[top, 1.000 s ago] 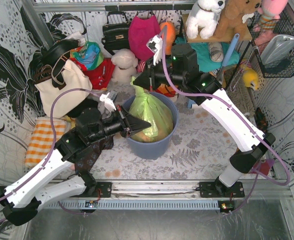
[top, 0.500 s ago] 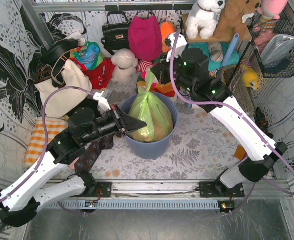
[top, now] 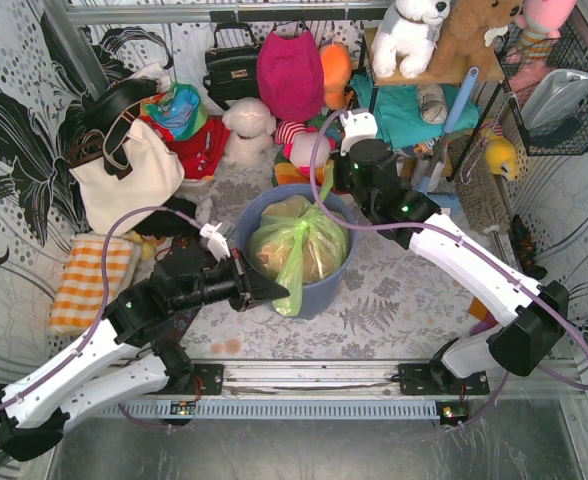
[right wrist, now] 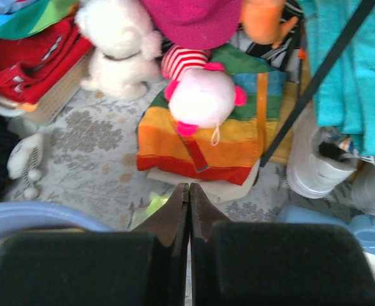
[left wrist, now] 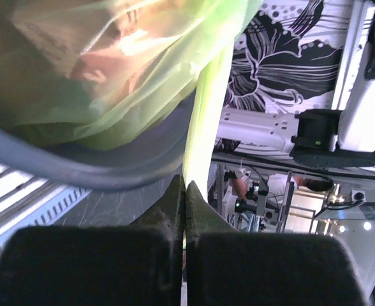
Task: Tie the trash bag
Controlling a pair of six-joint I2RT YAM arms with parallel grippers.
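two tails of the trash bag [top: 294,240], sitting in the bin [top: 324,290] between both tools: left gripper [left wrist: 185,183] clamps one at its tips, right gripper [right wrist: 189,186] is closed, seemingly on the other. cross them taut, without slack.

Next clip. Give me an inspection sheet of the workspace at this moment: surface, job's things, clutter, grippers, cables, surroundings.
Surface: table under a grey leaf-patterned cloth.
Job's things: trash bag sits in the blue-grey bin; knot seen at its neck; one strip hangs over the near rim, another rises at the far side.
Clutter: white tote bag, plush toy, orange checked cloth, striped cloth.
Grippers: left gripper shut on the near strip; right gripper shut on the far strip.
Cables: purple cable loops along each arm, apart from the bag.
Surroundings: flower-patterned wall, wire basket on the right.
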